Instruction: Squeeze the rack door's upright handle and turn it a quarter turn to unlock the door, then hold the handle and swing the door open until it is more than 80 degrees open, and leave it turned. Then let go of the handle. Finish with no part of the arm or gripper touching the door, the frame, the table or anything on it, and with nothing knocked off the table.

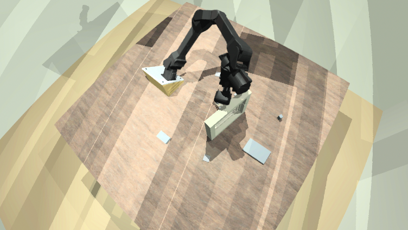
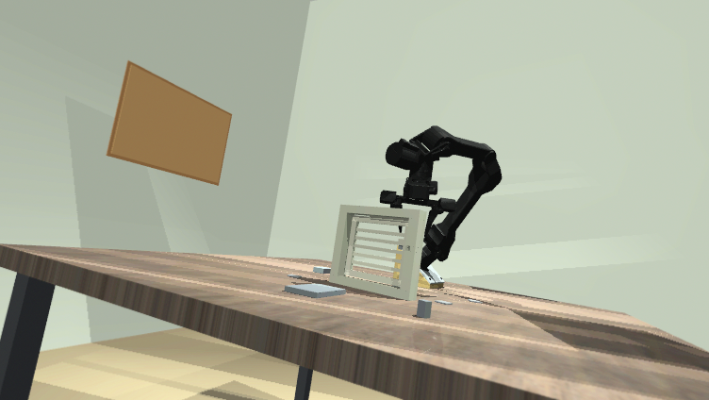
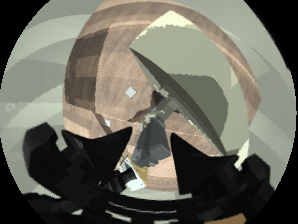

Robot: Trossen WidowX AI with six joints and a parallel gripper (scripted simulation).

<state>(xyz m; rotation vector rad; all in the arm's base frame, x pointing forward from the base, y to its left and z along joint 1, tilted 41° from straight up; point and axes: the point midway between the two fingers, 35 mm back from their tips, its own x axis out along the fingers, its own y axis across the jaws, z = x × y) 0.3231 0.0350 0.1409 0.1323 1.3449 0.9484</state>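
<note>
The pale rack frame [image 1: 210, 129] [image 2: 416, 268] [image 3: 180, 50] stands upright on the table. Its slatted door [image 2: 353, 248] appears to sit shut inside the frame. The grey handle [image 3: 151, 142] projects from the door on the arm's side; in the top and exterior views it is hidden behind the frame and gripper. My gripper [image 3: 152, 132] is open and points down on that side. In the wrist view the handle shows between the two spread fingertips, with gaps on both sides. I cannot tell its exact turn or how deep the fingertips reach around it.
A grey slab [image 1: 256, 151] [image 2: 314, 290] and a small block [image 1: 280, 116] [image 2: 423, 308] lie beyond the frame. Another block [image 1: 163, 136] [image 2: 321, 270] and a small tile [image 1: 206, 158] lie near its left end. The arm's wedge base [image 1: 168, 87] stands behind.
</note>
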